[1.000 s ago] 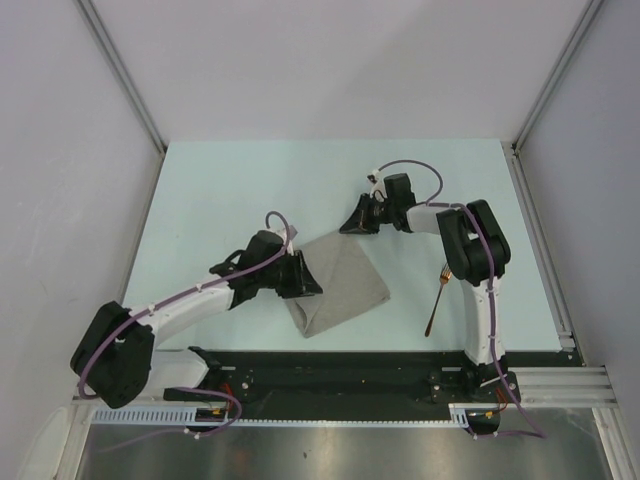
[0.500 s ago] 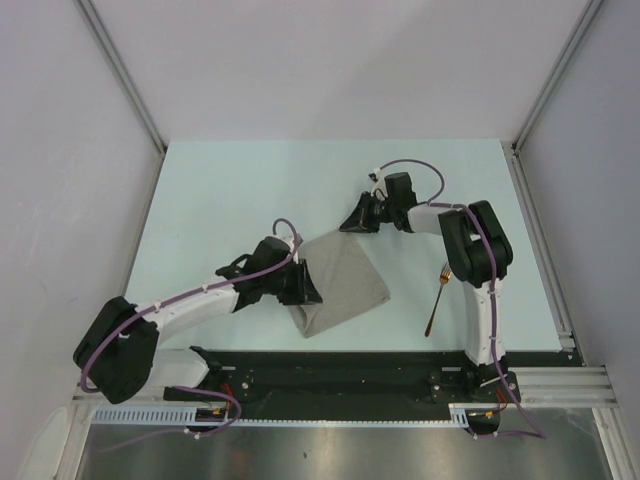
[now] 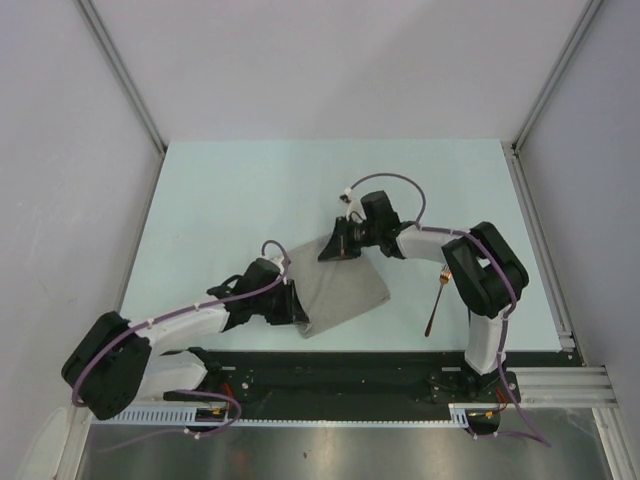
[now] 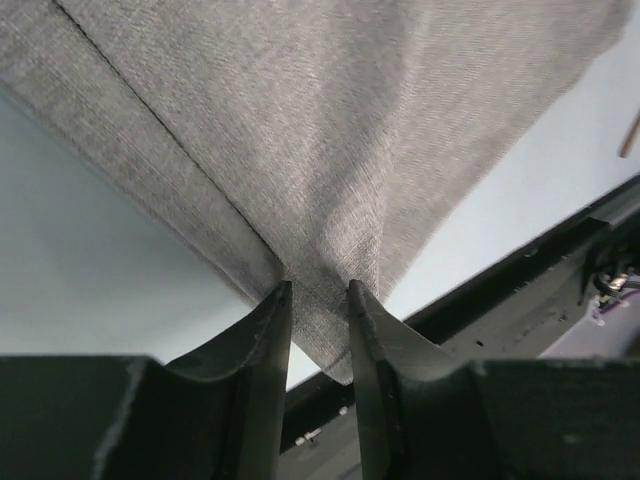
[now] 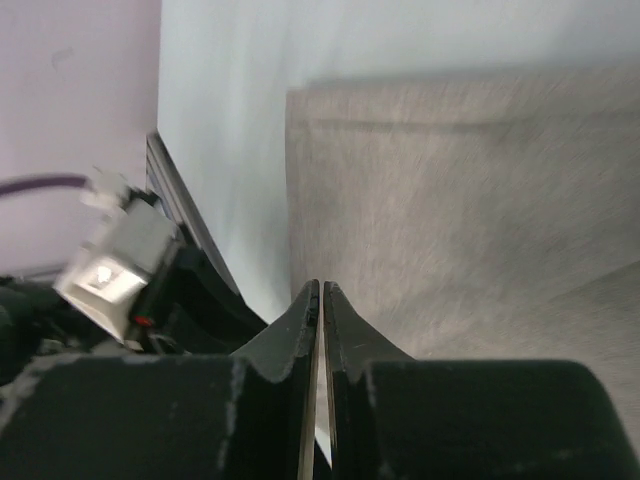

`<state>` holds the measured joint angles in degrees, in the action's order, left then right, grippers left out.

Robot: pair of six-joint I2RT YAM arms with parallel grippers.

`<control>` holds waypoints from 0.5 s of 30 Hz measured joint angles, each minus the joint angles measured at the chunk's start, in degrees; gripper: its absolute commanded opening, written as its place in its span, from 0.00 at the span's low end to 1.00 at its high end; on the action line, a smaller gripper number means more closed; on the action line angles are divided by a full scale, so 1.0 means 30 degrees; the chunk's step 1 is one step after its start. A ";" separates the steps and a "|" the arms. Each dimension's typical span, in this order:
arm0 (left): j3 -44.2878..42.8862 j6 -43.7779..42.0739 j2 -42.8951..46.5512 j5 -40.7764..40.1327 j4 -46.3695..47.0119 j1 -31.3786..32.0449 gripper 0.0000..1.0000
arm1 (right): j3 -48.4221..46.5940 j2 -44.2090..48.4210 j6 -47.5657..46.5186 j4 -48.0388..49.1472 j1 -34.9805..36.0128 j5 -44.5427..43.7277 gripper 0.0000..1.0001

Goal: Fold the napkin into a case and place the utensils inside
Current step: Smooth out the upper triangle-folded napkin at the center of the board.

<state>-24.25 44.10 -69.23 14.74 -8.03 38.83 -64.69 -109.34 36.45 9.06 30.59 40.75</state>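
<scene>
Reaching for the napkin (image 3: 350, 285), mid-frame, at its lower-left edge with my left gripper (image 4: 318, 287) slightly open at a tuck of cloth for the fold, I hold my right gripper (image 5: 321, 288), fingers together, at its top corner, probably as an anchor, fork (image 3: 437, 297) waiting right.

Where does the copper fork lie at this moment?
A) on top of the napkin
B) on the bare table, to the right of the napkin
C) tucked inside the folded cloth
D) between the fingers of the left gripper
B: the copper fork lies flat on the table, clearly apart from the napkin, and no gripper holds it.
</scene>
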 measured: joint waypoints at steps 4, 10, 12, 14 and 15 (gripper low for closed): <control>-0.0102 0.0029 0.2127 -0.0066 -0.0911 0.0000 0.43 | 0.2011 0.0146 0.0270 0.0270 0.1843 0.0007 0.09; -0.2412 -0.0197 0.3045 -0.1202 -0.2419 -0.1202 0.49 | 0.4532 0.0852 0.1144 0.1093 0.3541 -0.0240 0.18; -0.3111 -0.0379 0.2477 -0.1639 -0.2426 -0.2820 0.45 | 0.4925 0.1413 0.1304 0.1107 0.3679 -0.0561 0.20; -0.3716 -0.0707 0.1311 -0.1938 -0.2441 -0.4262 0.44 | 0.4998 0.1953 0.1370 0.1151 0.3912 -0.0911 0.20; -0.4226 -0.0947 0.0350 -0.2127 -0.2667 -0.5013 0.44 | 0.4998 0.2208 0.1377 0.1246 0.3993 -0.1071 0.20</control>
<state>-36.93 41.25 -68.18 8.36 -16.03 23.79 -49.69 -102.72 40.58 12.80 42.57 37.54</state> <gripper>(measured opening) 0.449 0.194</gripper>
